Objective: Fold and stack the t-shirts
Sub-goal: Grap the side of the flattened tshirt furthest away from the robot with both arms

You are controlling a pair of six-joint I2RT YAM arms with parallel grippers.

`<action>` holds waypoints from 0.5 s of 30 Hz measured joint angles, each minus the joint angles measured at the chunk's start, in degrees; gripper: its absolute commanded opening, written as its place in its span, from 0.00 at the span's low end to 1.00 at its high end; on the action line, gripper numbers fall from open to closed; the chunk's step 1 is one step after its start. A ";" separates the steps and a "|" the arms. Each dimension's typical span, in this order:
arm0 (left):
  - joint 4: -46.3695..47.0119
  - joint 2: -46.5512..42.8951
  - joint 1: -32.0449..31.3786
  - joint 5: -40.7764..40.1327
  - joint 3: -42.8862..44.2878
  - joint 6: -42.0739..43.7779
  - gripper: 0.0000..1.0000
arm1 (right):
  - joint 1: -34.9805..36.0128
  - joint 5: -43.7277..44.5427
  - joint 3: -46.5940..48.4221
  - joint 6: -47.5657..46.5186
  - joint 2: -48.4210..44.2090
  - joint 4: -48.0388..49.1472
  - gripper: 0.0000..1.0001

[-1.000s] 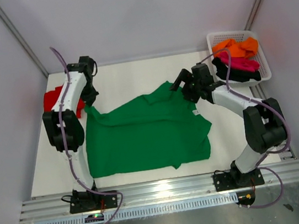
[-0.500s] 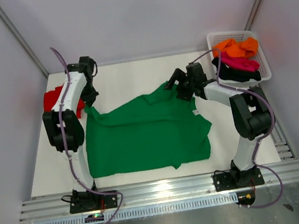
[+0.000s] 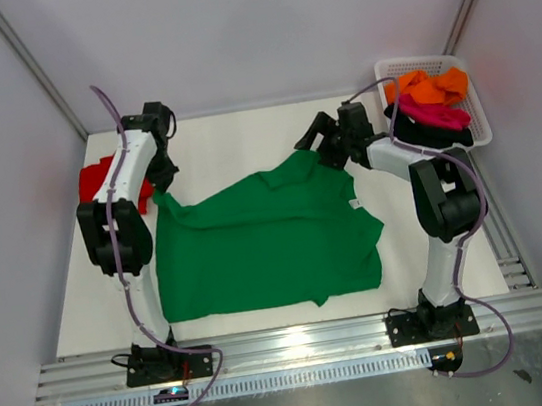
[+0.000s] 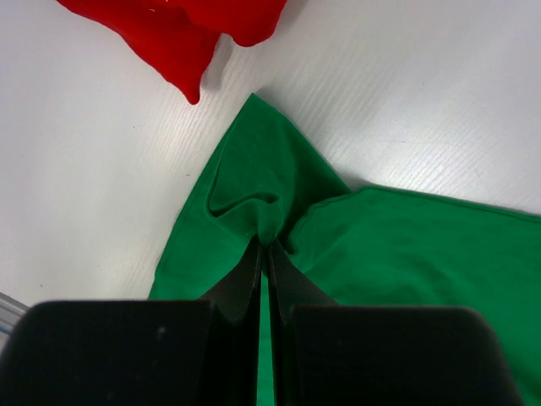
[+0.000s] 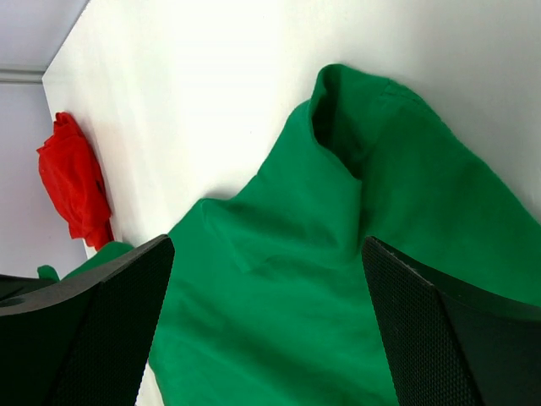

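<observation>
Green shirt (image 3: pixel 266 239) spread at the centre of the white desk (image 3: pixel 232 138), one sleeve pinched in the left gripper (image 4: pixel 264 245); right gripper (image 5: pixel 266 245) gapes wide over its far edge. Red shirt (image 3: pixel 101 181) far left, basket (image 3: pixel 482 123) far right, pale walls (image 3: pixel 247 35) around.

No words, numbers or signs can be read in any view. The green t-shirt (image 3: pixel 267 244) has a white tag (image 3: pixel 356 205) near its right edge, but the tag is too small to read.
</observation>
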 measured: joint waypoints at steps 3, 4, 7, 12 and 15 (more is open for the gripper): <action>0.00 -0.02 0.00 -0.04 -0.02 0.02 0.00 | -0.02 0.00 0.59 -0.28 0.72 -0.02 0.96; 0.00 -0.02 0.00 -0.11 0.00 0.02 0.00 | -0.02 -0.04 0.90 -0.42 1.05 -0.02 0.95; -0.07 -0.02 0.00 -0.28 0.00 0.02 0.00 | -0.09 -0.26 1.44 -0.61 1.97 -0.04 0.95; -0.74 -0.02 0.00 -0.44 0.94 0.00 0.00 | -0.09 -0.57 1.95 -0.98 3.32 -0.07 0.94; -0.83 0.00 0.00 -0.59 1.51 -0.02 0.00 | -0.09 -0.70 2.08 -1.22 4.26 -0.07 0.94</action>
